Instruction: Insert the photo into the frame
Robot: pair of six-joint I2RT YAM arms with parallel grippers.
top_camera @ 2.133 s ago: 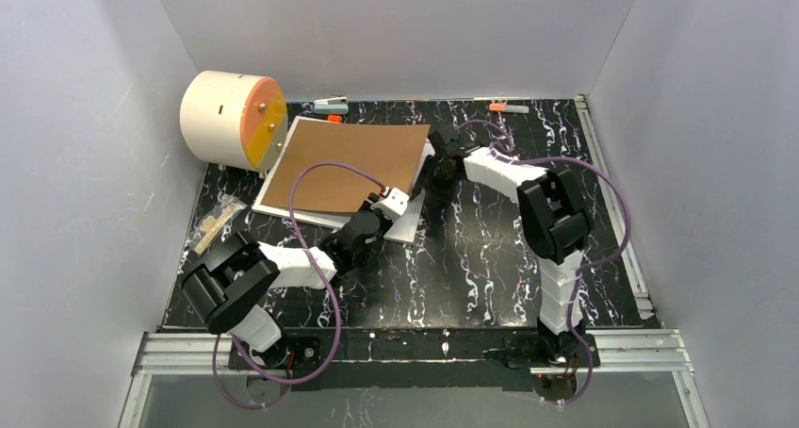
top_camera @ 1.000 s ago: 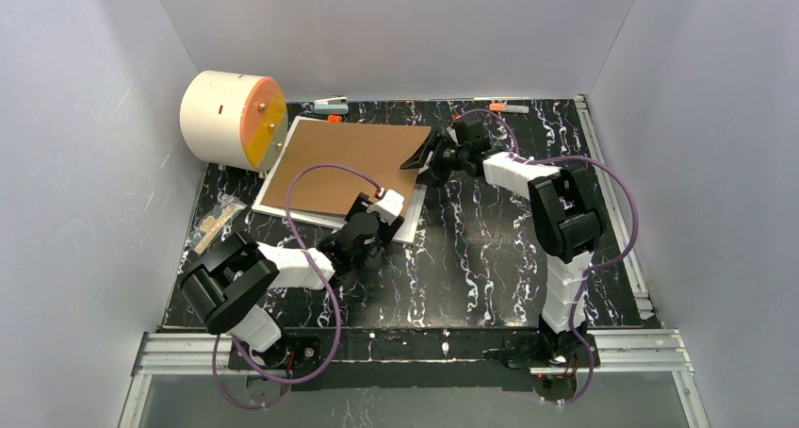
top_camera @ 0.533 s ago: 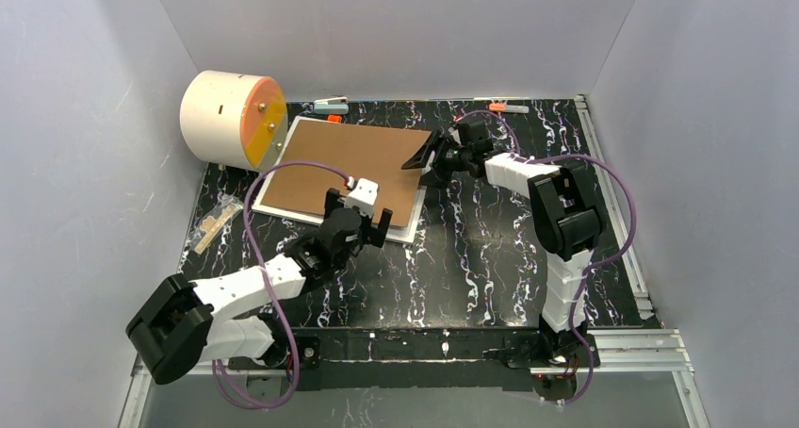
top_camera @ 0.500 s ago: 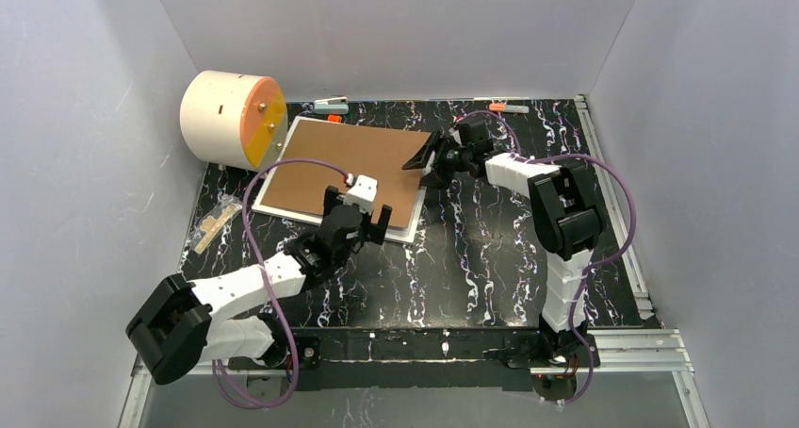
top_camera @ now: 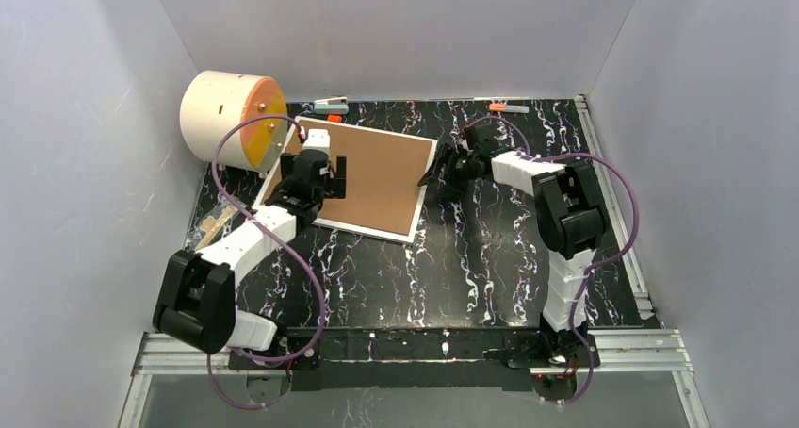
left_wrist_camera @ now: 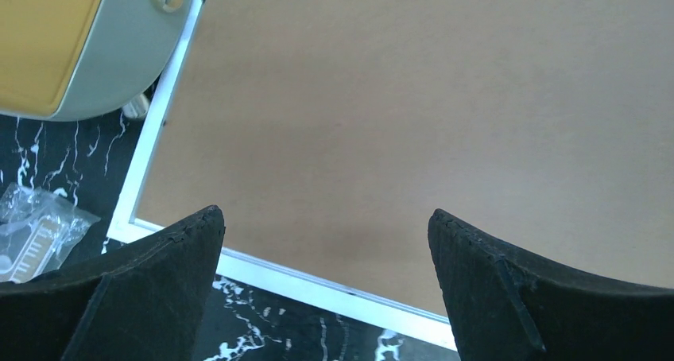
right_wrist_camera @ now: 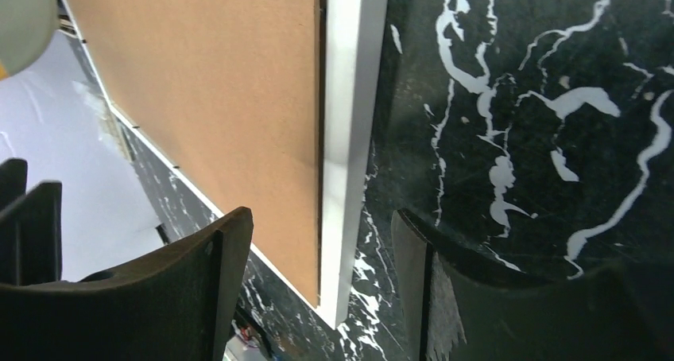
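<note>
My left gripper [top_camera: 321, 183] hangs over the left part of the frame [top_camera: 377, 178], jaws spread wide with nothing in them. The frame lies on the table [top_camera: 490, 258], brown back up, its far-left corner just beside the cylinder [top_camera: 231, 117]. My right gripper [right_wrist_camera: 320, 218] sits at the frame's right edge, jaws apart, one finger over the board and one over the table.
</note>
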